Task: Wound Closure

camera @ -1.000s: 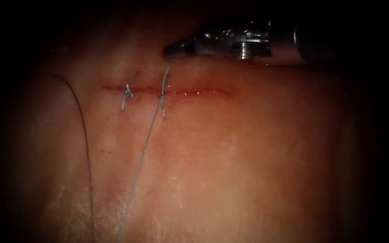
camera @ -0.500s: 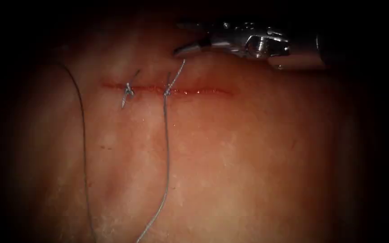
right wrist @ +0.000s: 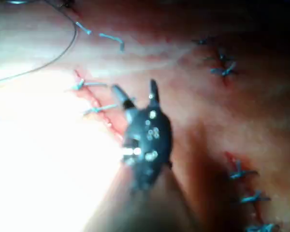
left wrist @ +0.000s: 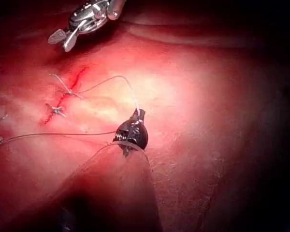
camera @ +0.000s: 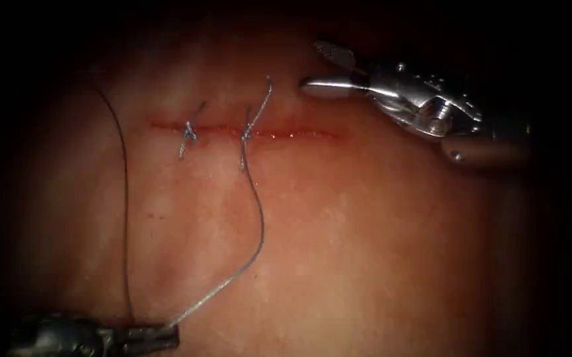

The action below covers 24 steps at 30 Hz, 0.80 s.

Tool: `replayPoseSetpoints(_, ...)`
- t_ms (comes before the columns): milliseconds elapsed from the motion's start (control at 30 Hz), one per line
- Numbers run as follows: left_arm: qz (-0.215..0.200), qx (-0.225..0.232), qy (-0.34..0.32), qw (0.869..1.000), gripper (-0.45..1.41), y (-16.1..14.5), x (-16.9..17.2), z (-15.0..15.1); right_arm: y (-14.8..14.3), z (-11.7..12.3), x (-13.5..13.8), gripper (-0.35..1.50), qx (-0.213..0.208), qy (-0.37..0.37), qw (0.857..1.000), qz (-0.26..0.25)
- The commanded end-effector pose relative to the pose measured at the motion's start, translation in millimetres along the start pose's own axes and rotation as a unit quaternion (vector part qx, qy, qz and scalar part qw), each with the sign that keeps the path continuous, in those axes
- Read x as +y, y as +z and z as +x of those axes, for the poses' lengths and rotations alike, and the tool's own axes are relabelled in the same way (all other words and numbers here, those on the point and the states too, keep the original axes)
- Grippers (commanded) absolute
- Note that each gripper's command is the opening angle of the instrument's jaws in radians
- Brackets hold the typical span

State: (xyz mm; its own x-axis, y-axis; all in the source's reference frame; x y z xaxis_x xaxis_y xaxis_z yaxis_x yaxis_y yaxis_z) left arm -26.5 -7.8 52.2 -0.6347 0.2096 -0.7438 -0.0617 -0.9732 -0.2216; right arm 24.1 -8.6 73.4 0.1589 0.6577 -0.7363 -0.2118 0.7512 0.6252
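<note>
Horizontal cut (camera: 249, 131) in tissue (camera: 365, 231), two knots, slack thread (camera: 256, 225)

Second stitched cut (right wrist: 221, 64): short, closed with blue stitches; lies well apart from the right tool (right wrist: 133, 87), out to the side of its jaws.
Third stitched cut (right wrist: 242, 186): red line crossed by several blue stitches; lies back behind the jaws, beside the tool's shaft and apart from it.
Loose blue thread pieces (right wrist: 111, 39): two short bits lying flat, out ahead of the jaw tips, not touching them.
Red fluid (camera: 292, 135): thin glistening streak, near the right tool's jaw tips, no contact.
</note>
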Motion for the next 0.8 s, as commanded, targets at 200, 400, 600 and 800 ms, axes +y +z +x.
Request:
replayPoseSetpoints(200,0.02,-0.008,0.003,1.0,-0.45,0.0,-7.0,0.2,5.4,-0.5,-3.5,0.96,0.001,-0.033,0.999,0.001)
replayPoseSetpoints(400,0.037,-0.017,0.006,0.999,-0.45,0.1,-12.0,0.3,7.8,-2.6,-4.2,0.99,-0.019,-0.047,0.999,0.003)
replayPoseSetpoints(600,0.046,-0.024,0.011,0.999,-0.45,1.9,-16.7,0.8,7.4,-2.8,-4.9,0.99,-0.02,-0.06,0.998,0.016)
replayPoseSetpoints(800,0.054,-0.043,0.013,0.998,-0.45,5.9,-20.2,-1.9,6.3,-2.9,-5.6,0.91,-0.009,-0.066,0.997,0.026)
